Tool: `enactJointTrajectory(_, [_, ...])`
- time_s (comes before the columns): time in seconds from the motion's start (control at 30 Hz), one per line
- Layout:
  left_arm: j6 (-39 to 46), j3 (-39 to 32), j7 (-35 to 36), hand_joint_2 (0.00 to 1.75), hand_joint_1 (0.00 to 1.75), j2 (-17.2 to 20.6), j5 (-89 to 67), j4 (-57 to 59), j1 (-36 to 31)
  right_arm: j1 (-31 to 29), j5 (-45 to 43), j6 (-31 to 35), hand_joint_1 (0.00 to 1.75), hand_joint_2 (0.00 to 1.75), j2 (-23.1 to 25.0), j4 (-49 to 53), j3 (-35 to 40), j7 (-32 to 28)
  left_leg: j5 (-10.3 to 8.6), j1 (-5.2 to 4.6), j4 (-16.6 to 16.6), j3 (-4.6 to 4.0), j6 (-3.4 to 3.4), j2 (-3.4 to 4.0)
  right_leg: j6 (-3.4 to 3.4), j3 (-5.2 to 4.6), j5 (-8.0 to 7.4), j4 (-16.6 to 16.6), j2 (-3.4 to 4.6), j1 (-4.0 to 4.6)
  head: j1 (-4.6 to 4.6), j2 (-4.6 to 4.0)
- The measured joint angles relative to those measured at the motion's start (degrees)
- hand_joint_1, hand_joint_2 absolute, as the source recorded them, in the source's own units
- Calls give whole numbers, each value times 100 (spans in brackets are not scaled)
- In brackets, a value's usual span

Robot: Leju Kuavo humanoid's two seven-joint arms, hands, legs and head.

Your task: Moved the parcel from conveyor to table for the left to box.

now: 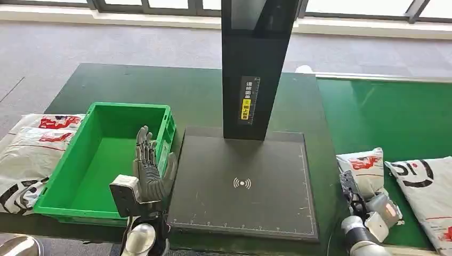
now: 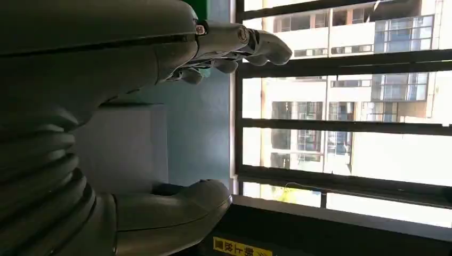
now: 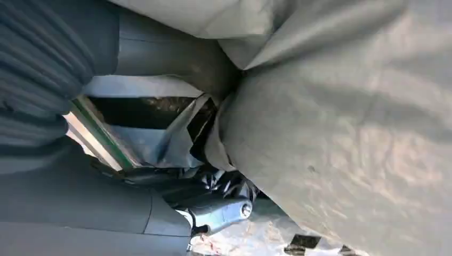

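The dark matte scanner platform (image 1: 242,181) lies flat at centre, its black post rising at the far side. Left of it sits the green rigid plastic crate (image 1: 101,160). On the green conveyor (image 1: 384,112) at right, the crinkly white plastic parcel (image 1: 365,168) lies under the right hand (image 1: 358,194), whose fingers close on its slippery film. The film could slide out or tear, I judge. The left hand (image 1: 146,165) hovers, fingers apart, holding nothing.

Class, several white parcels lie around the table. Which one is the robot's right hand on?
The small parcel at the conveyor's near edge, under the right hand. A larger parcel lies beside it; the others lie left of the bin.
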State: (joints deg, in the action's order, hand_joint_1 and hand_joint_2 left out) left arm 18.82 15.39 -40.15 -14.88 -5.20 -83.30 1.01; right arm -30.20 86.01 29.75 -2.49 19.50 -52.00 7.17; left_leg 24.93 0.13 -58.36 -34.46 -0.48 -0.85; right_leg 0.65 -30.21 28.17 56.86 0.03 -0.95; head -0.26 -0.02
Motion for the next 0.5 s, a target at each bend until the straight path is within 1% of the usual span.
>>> enactJointTrajectory(0.4, [37,-2,0,175,0,0,0,0,0,-6,-13,395,175,175,-9,0,37,-131,0,0,0,1,0,0,1,1,-1,0,0,0,0,0])
enactJointTrajectory(0.5, [68,-2,0,175,0,0,2,0,1,45,-44,873,175,175,2,97,37,-534,0,-2,0,-1,0,-1,1,0,-1,0,0,-1,0,0])
